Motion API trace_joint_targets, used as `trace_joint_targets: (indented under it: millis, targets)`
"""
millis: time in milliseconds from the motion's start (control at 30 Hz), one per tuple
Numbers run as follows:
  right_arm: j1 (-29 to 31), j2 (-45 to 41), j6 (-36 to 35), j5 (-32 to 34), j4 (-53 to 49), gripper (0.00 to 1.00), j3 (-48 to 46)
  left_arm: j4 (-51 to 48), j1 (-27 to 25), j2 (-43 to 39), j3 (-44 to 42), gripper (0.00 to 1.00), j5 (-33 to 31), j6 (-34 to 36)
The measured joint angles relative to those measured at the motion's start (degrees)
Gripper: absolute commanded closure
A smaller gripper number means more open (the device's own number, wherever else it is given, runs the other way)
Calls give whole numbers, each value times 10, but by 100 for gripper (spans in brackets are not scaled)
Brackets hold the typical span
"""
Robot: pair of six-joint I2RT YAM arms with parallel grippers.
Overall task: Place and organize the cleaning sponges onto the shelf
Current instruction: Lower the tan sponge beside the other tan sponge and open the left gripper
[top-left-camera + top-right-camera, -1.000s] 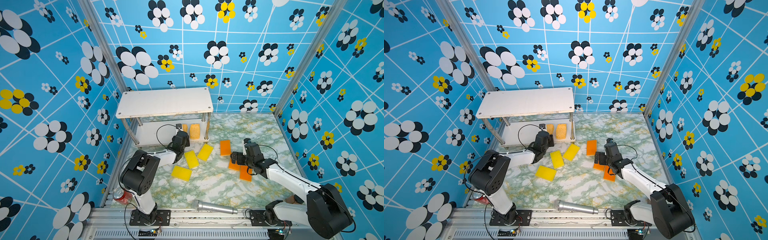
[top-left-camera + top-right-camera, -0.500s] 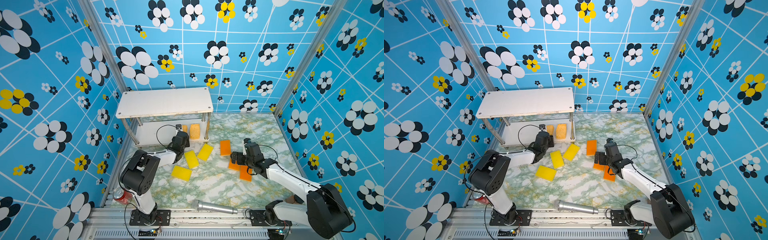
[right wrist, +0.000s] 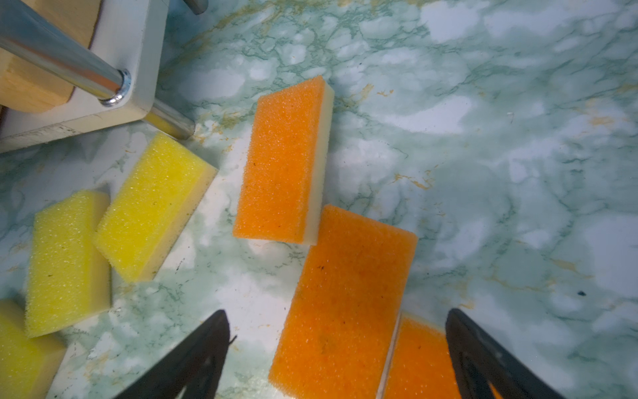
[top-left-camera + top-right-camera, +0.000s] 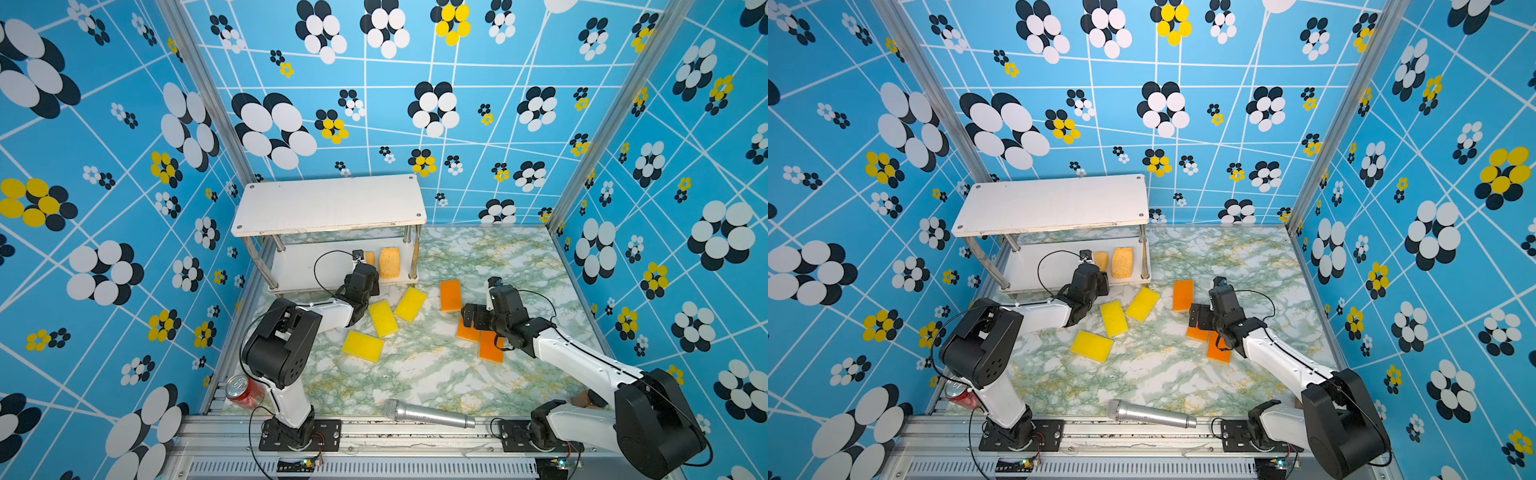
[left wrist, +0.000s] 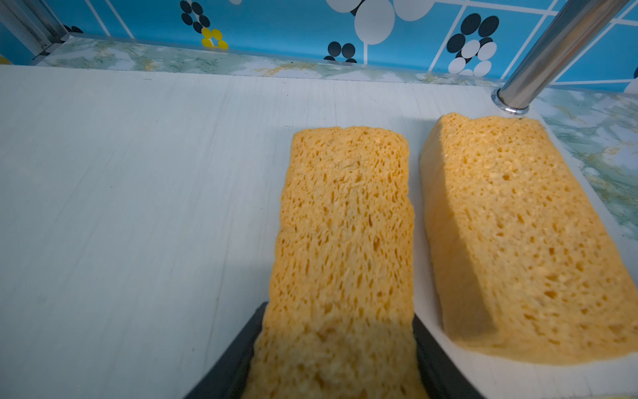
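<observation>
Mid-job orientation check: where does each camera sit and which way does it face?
Both top views: high in front, looking down and back over table, shelf, left arm, right arm.
Left wrist: on the left arm, looking along the shelf's lower board; left gripper flanks a porous sponge.
Right wrist: looking down at orange sponges; open right gripper shows.
Both wrist views share the shelf-end sponge.

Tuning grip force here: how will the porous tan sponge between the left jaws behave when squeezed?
The porous sponge is probably light and squashy: open pores cover it. Lying flat on the shelf board, it seems unlikely to roll or tip.
</observation>
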Motion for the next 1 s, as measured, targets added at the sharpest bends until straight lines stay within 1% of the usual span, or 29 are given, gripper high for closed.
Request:
trace_joint_targets:
  millis: [467, 700, 767, 900, 1000]
  targets:
    - [0, -5, 0, 2, -1, 1, -5, -6, 0, 2, 4, 28, -1, -7]
    - [0, -5, 0, 2, -1, 1, -5, -5, 0, 2, 4, 24, -5, -8]
    - [0, -5, 0, 2, -1, 1, -6, -5, 0, 2, 4, 20, -5, -9]
    - [0, -5, 0, 2, -1, 1, -6, -3, 0, 2, 3, 16, -4, -8]
    - [0, -5, 0, 2, -1, 1, -6, -2, 0, 1, 2, 8, -4, -7]
